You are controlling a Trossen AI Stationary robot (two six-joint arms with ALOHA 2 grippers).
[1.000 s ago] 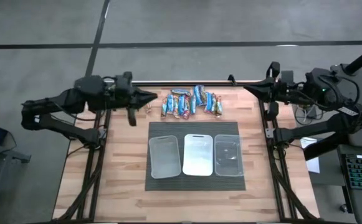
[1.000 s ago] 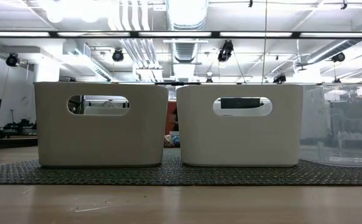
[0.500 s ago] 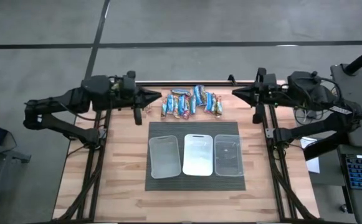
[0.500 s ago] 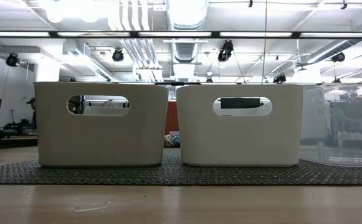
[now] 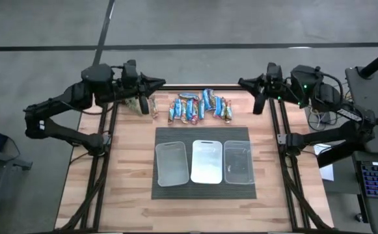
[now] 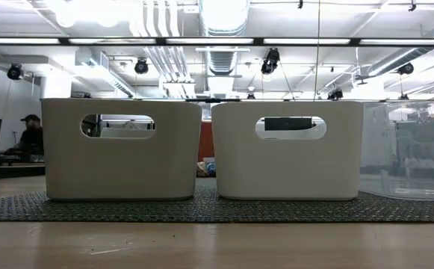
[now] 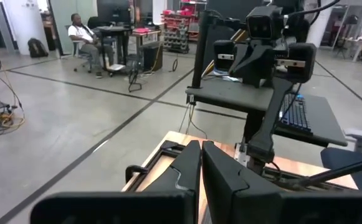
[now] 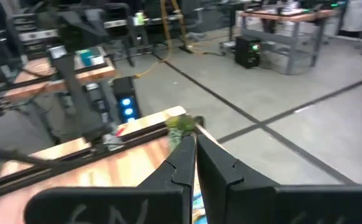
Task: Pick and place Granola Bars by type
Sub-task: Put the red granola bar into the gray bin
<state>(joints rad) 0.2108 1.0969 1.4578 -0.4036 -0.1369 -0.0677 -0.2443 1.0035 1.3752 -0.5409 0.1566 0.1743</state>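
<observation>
The Granola Bars [image 5: 200, 107] lie in a loose heap on the wooden table near its far edge; their wrappers are blue, blue with red/orange, and brown. In the low view only a bit of the Granola Bars [image 6: 205, 168] shows between two bins. My left gripper [image 5: 162, 83] is shut and holds nothing. It hangs level above the far edge, left of the heap. My right gripper [image 5: 241, 82] is also shut with nothing in it, above the far edge to the heap's right. Each wrist view shows shut fingers: left gripper [image 7: 200, 149], right gripper [image 8: 195, 144].
Three bins stand side by side on a dark mat [image 5: 162, 192] at mid-table: left bin [image 5: 171, 163], middle bin [image 5: 206, 162], clear right bin [image 5: 238, 162]. A small green plant [image 8: 182, 123] stands left of the heap. A keyboard [image 5: 377, 185] lies off the table's right side.
Both arms have swung while their grippers stayed shut. My left gripper has gone toward the table's far edge. My right gripper has gone toward the table's left, closer to the heap, and toward the far edge. The bars and bins have not moved.
</observation>
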